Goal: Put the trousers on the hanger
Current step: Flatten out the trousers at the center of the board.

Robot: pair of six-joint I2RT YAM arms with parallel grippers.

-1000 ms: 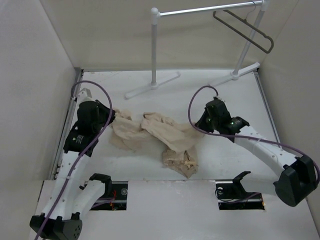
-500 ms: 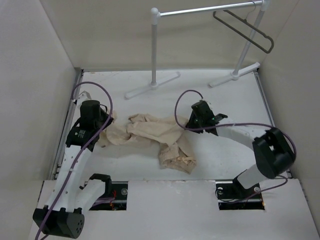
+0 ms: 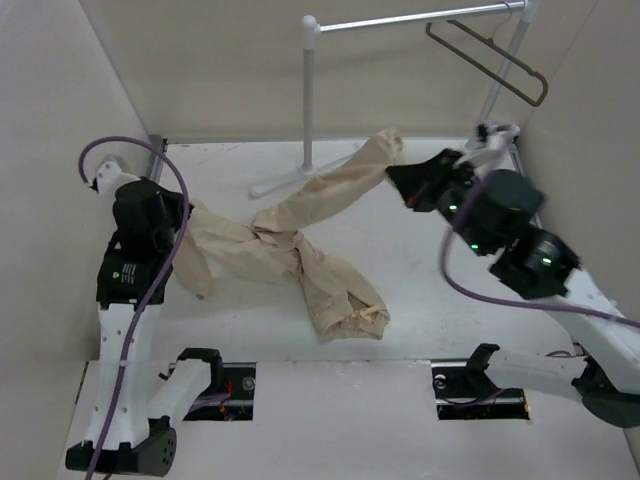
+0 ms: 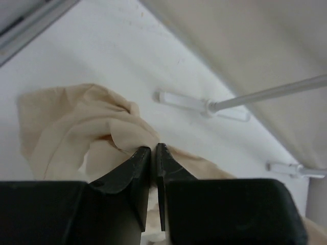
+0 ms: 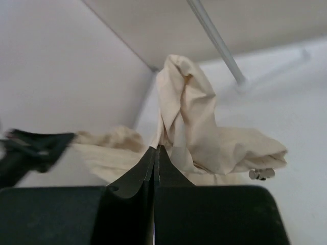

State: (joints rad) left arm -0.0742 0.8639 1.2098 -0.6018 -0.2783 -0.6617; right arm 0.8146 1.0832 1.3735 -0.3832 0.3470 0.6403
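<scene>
nearest the arm bases, a bunched end of the beige cargo trousers lies on the white table, about where it lay a second ago. the rest of the cloth has changed. what was a crumpled heap at mid-table is now drawn out into a loose y.

at the left, the left gripper has risen and pulled back toward the side wall. its jaws are almost together and pinch a fold of the cloth.

farther back, the right gripper sat low beside the heap a second ago. it has now swung up toward the far right corner, its jaws closed tight on the end of one leg. that leg rises off the table in a long band from the middle of the garment to the claw.

beyond it stands the white garment rack. the dark hanger hangs from its rail at the far right, above the lifted leg end and clear of it.

the pickup looks done and the carry has begun. the leg end still has to go over the hanger's lower bar. the trailing bunched end may drag against the pull.
</scene>
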